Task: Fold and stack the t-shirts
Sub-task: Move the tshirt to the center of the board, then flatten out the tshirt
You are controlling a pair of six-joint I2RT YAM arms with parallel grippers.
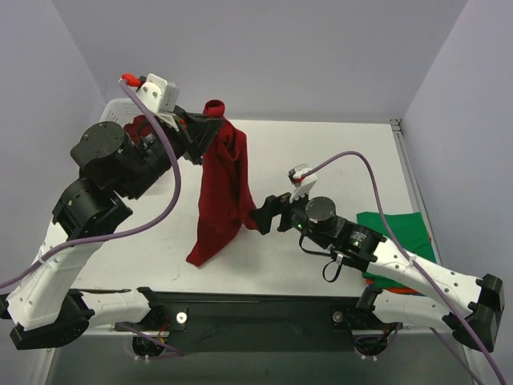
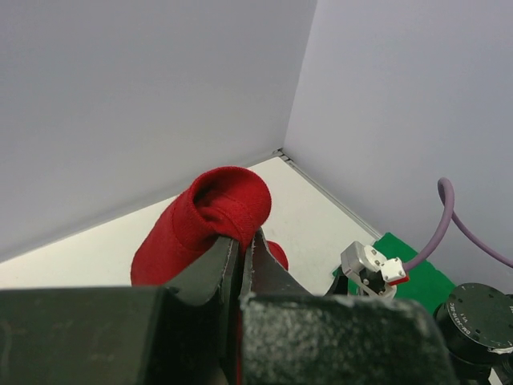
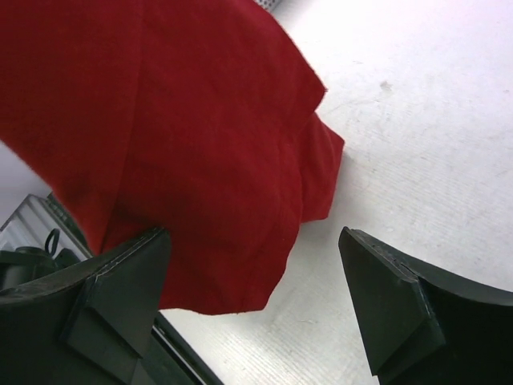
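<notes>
Red shirt point(image 1: 218, 192) hangs limp, light, from left gripper point(image 1: 210, 128) pinching its top; right gripper point(image 1: 260, 215), spread, should take lower edge.

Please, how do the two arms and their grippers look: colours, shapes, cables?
Both arms have white shell links and black round joints. The left arm and right arm each trail a purple cable. The left gripper and right gripper have black wedge-shaped fingers, with a small white block, red-tipped, by each.

basket point(image 1: 112, 109): mostly hid by L arm point(image 1: 104, 160) | green t-shirt point(image 1: 397, 224): part under R arm point(image 1: 385, 253) | red t-shirt point(image 3: 160, 120): cut off top-left, R wrist view
</notes>
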